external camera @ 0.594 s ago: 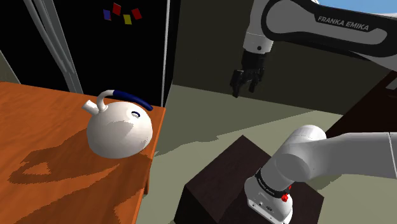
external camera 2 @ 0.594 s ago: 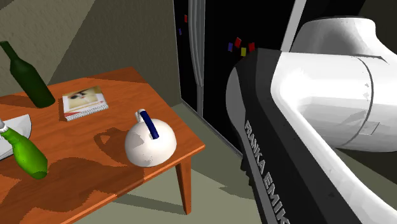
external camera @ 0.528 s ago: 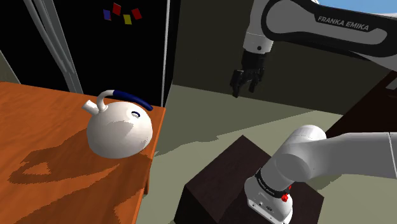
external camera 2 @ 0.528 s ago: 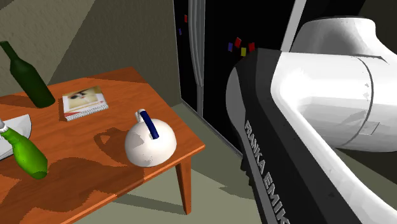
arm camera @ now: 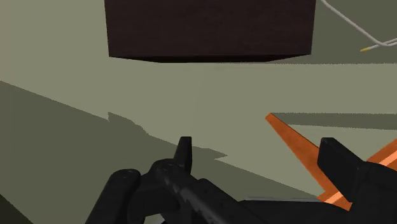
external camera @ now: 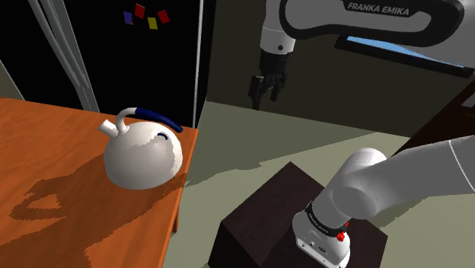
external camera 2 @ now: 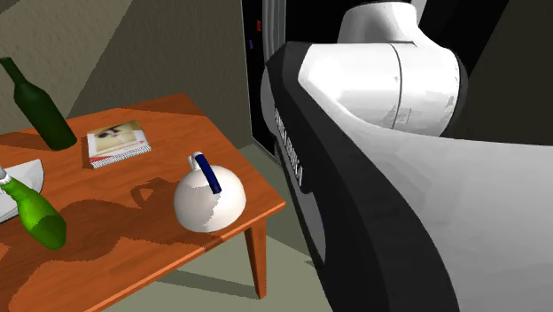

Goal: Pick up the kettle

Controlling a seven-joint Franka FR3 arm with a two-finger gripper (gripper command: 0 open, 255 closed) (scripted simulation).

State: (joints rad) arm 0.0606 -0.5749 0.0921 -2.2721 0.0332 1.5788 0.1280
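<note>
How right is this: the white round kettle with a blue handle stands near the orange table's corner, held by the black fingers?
Not held: the shoulder view shows the black fingers in the air, apart from the white round kettle; the rest holds.

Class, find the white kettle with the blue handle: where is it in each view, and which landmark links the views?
Shoulder view: kettle left of centre, at the orange table's corner.
Second exterior view: kettle lower left of centre, near the table's edge.
Wrist view: an orange table edge beside the hand.
Shared landmark: the orange table.
</note>
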